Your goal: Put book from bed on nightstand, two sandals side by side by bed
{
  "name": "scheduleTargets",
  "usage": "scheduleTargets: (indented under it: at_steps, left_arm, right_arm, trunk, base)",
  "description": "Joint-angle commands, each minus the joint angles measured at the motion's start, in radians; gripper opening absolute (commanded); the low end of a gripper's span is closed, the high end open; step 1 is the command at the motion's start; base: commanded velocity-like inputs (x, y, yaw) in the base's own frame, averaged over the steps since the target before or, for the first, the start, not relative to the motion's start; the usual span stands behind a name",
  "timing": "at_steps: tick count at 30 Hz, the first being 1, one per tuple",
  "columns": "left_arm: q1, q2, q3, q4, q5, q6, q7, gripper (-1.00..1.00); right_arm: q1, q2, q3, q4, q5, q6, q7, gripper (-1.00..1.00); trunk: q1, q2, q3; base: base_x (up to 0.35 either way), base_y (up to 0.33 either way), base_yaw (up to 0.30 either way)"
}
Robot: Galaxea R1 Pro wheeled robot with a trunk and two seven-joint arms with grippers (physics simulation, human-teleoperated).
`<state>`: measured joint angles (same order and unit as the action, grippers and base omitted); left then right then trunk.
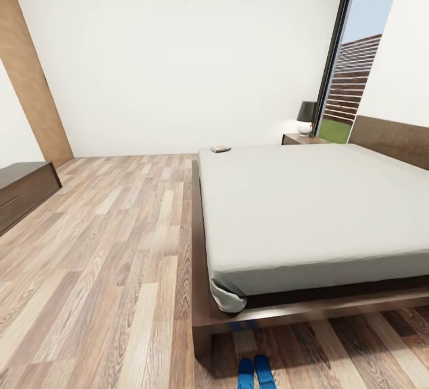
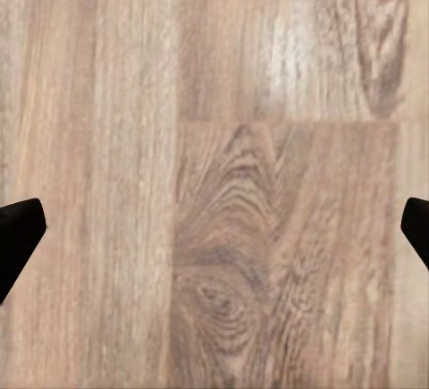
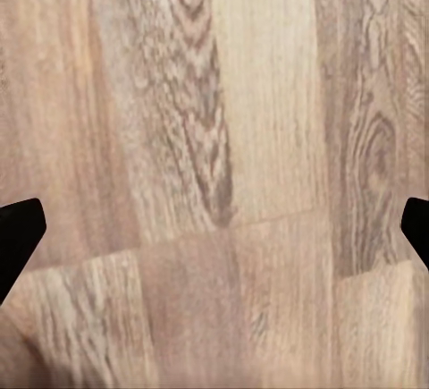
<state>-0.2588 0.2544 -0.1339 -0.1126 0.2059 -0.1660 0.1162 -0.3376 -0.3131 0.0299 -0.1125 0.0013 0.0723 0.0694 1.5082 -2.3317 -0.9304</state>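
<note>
Both grippers, left [image 2: 214, 232] and right [image 3: 214, 232], spread wide over bare floor [image 1: 107, 246], empty because I'm in transit. Book [image 1: 220, 149] at 12 o'clock on bed [image 1: 310, 210]; sandals [image 1: 257, 372] paired at 6.

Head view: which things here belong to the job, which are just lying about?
Job:
- book, on the bed's far corner
- bed
- sandals, side by side on the floor at the bed's foot
- nightstand, beyond the bed

Not the job:
- lamp on the nightstand
- dresser
- door
</note>
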Motion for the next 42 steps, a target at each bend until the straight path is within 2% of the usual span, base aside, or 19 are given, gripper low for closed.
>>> scheduleTargets:
  at_steps: [1, 17, 27, 33, 34, 36, 41, 42]
  left_arm:
    - [0.0, 0.0, -0.009, 0.0, 0.009, -0.003, 0.003, 1.0]
    - [0.0, -0.001, -0.009, 0.001, 0.007, -0.005, 0.003, 1.0]
    - [0.011, -0.001, -0.01, 0.011, 0.007, -0.009, 0.003, 1.0]
    - [0.024, -0.001, -0.01, 0.017, 0.007, -0.013, 0.003, 1.0]
    - [0.03, -0.001, -0.009, 0.018, 0.007, -0.014, 0.003, 1.0]
    - [0.032, 0.0, -0.009, 0.018, 0.007, -0.014, 0.003, 1.0]
    - [0.04, 0.0, -0.01, 0.021, 0.006, -0.015, 0.003, 1.0]
    - [0.04, 0.0, -0.01, 0.021, 0.006, -0.015, 0.003, 1.0]
  right_arm:
    - [0.0, 0.0, 0.003, -0.002, 0.0, 0.006, 0.003, 1.0]
    - [0.0, 0.009, 0.004, 0.011, -0.003, 0.004, 0.003, 1.0]
    - [0.001, 0.022, 0.006, 0.087, 0.003, 0.002, 0.003, 1.0]
    - [0.001, 0.057, 0.007, 0.131, 0.006, 0.003, 0.005, 1.0]
    - [0.002, 0.072, 0.007, 0.138, 0.006, 0.003, 0.005, 1.0]
    - [0.003, 0.08, 0.007, 0.141, 0.006, 0.003, 0.004, 1.0]
    - [0.025, 0.125, 0.007, 0.148, 0.005, 0.003, 0.004, 1.0]
    - [0.025, 0.125, 0.007, 0.148, 0.005, 0.003, 0.004, 1.0]
  trunk:
    - [-0.004, 0.007, 0.002]
    - [-0.065, 0.119, 0.052]
    - [-0.104, 0.189, 0.084]
    - [-0.127, 0.231, 0.103]
    - [-0.131, 0.238, 0.106]
    - [-0.138, 0.252, 0.112]
    - [-0.157, 0.287, 0.128]
    - [-0.161, 0.294, 0.131]
  base:
    - [0.0, 0.0, 0.0]
    - [0.0, 0.0, 0.0]
    - [0.0, 0.0, 0.0]
    - [0.0, 0.0, 0.0]
    - [0.0, 0.0, 0.0]
    - [0.0, 0.0, 0.0]
    - [0.0, 0.0, 0.0]
    - [0.0, 0.0, 0.0]
